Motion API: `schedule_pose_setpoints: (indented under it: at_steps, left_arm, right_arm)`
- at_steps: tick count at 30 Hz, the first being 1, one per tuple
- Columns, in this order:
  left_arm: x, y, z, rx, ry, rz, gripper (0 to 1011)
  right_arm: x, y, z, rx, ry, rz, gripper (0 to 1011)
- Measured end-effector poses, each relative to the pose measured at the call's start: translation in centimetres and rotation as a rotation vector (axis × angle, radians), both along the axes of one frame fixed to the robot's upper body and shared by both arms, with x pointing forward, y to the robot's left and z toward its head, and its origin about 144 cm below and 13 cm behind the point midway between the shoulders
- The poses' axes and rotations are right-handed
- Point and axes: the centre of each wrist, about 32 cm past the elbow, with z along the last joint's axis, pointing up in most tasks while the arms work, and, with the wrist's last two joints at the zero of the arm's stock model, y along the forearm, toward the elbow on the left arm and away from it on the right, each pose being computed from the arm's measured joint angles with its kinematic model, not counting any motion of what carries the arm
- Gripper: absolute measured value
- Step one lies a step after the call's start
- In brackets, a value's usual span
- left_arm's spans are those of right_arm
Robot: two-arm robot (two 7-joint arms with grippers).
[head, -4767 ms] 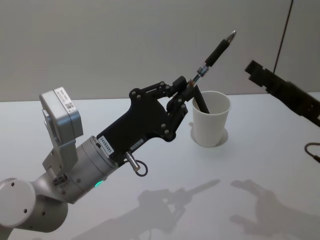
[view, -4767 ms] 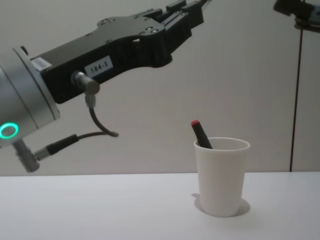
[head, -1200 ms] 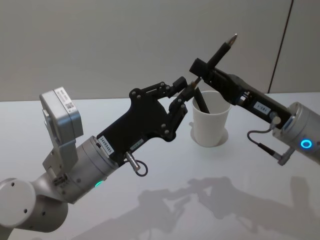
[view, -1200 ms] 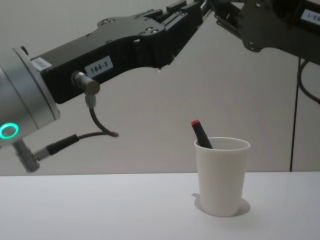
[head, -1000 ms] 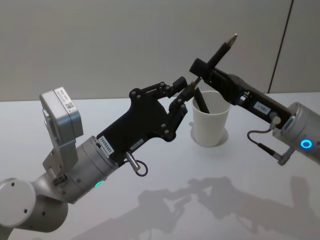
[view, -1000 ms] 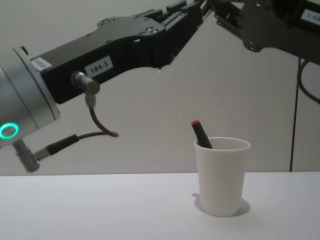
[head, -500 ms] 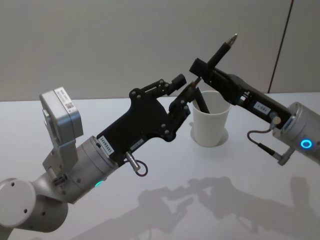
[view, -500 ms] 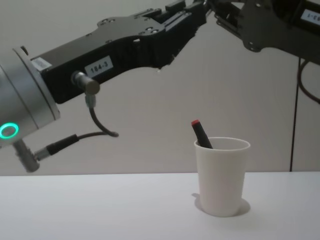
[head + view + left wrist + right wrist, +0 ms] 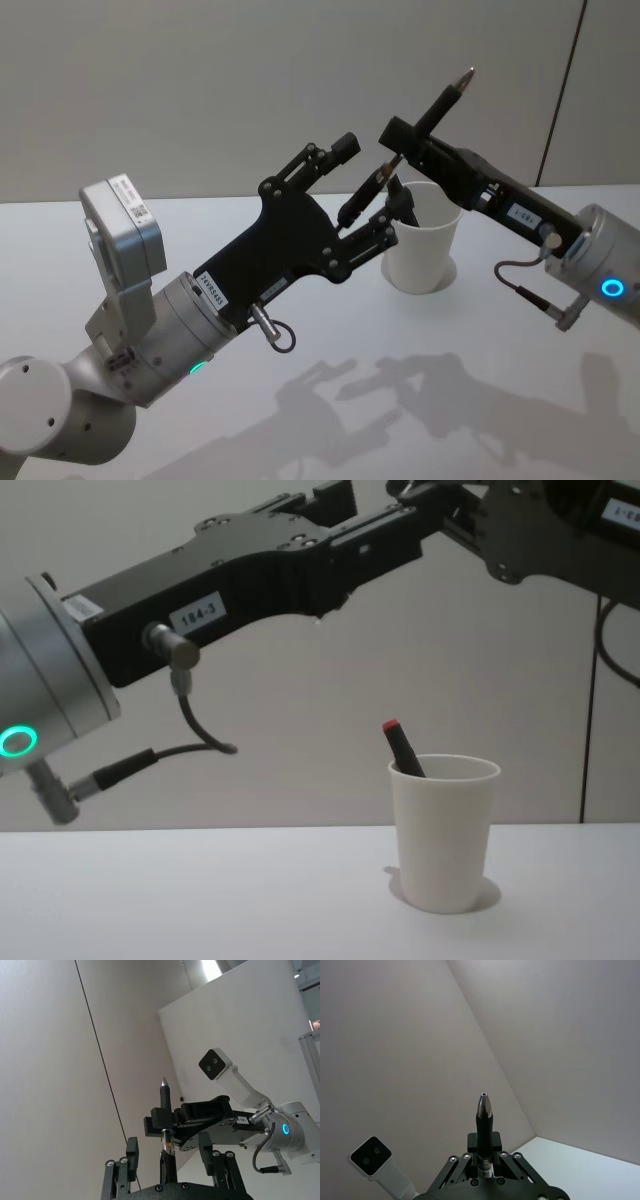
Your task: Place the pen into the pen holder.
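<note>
The left pincer is now spread wide apart above the worktop, whereas half a second ago its fingers were nearly together and a second ago they were closed on the pen's lower end. The pen itself is unmoved between those frames. It is clamped in the right pincer, which is held in the air above and in front of the pen holder.

In the left wrist view the pen is seen standing free between the parted left fingers, touching neither, with the right pincer closed across its barrel. In the right wrist view the pen rises from between the closed right pincer.

The pen's lower tip is partly masked by the left fingers in the head view. In the chest view both pincers are cut off by the upper edge and the held pen is not made out.

The pen is black with a silver conical tip, tilted up and to the right, and is not yet in the holder. The pen holder is a plain white paper cup, upright on the worktop, tapered to its base. A second dark pen with a red end is leaned inside it against the left rim.
</note>
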Motion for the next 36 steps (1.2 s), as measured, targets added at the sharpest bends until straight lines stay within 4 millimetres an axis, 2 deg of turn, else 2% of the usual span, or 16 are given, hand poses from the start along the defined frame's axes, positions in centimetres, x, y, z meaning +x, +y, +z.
schedule_pose_setpoints:
  at_steps: [10, 21, 36]
  left_arm:
    - [0.0, 0.0, 0.0, 0.0, 0.0, 0.0, 995]
    - [0.0, 0.0, 0.0, 0.0, 0.0, 0.0, 1001]
    - [0.0, 0.0, 0.0, 0.0, 0.0, 0.0, 1001]
  right_arm:
    - [0.0, 0.0, 0.0, 0.0, 0.0, 0.0, 145]
    - [0.1, -0.5, 0.6, -0.012, -0.03, -0.036, 144]
    - [0.4, -2.7, 2.8, -0.069, -0.125, -0.21, 145]
